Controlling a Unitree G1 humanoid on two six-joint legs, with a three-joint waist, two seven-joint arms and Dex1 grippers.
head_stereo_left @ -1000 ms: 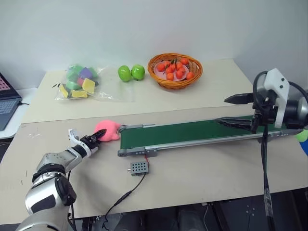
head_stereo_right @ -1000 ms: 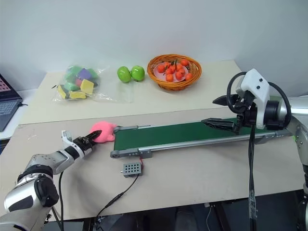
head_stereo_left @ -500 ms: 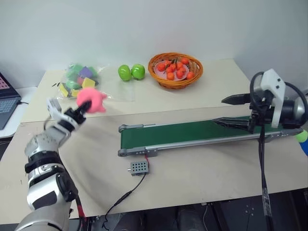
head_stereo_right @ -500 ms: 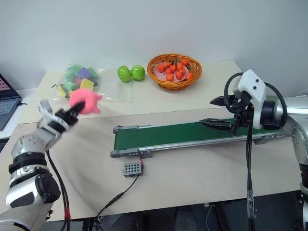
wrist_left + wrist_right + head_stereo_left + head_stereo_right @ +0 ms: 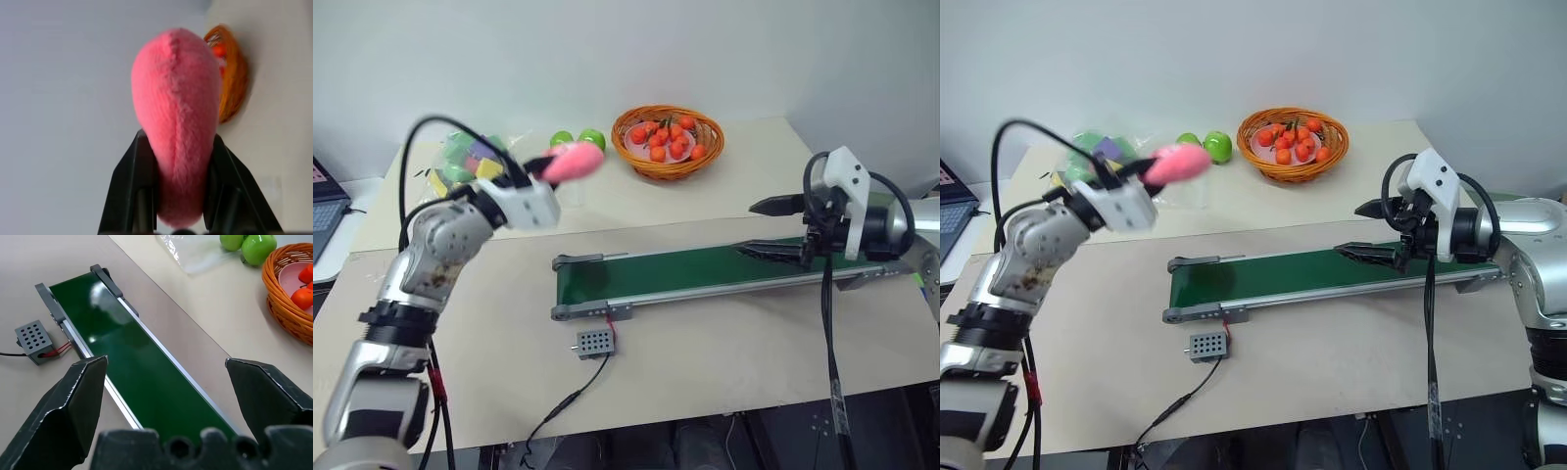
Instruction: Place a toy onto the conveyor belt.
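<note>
So the left gripper (image 5: 551, 163) is holding the toy (image 5: 575, 161) up in the air, well clear of the bench (image 5: 724, 367), with its two black fingers (image 5: 133, 196) clamping the pink plush from both sides. In the left wrist view the toy (image 5: 177, 122) is getting squeezed pretty narrow between them. From the head camera it's sitting above the far left part of the bench, in front of the two green apples (image 5: 1206, 145) and the bag of foam blocks (image 5: 468, 162), and it's beyond the left end of the conveyor belt (image 5: 705, 269), not over it.

The belt itself is lying across the middle of the bench, left to right, with nothing riding on it. The little grey box (image 5: 594, 341) is sitting just near of the belt's left end, wired to it, and a black cable is trailing off toward the near edge.

The right gripper (image 5: 763, 227) is hanging over the right part of the belt with its fingers (image 5: 83, 401) spread wide and gripping nothing. The right wrist view is looking straight down the green strip between them.

The orange wicker basket (image 5: 668, 140) of small orange fruit is sitting at the far side, right of the apples. A laptop (image 5: 323, 192) is poking in at the far left edge.
</note>
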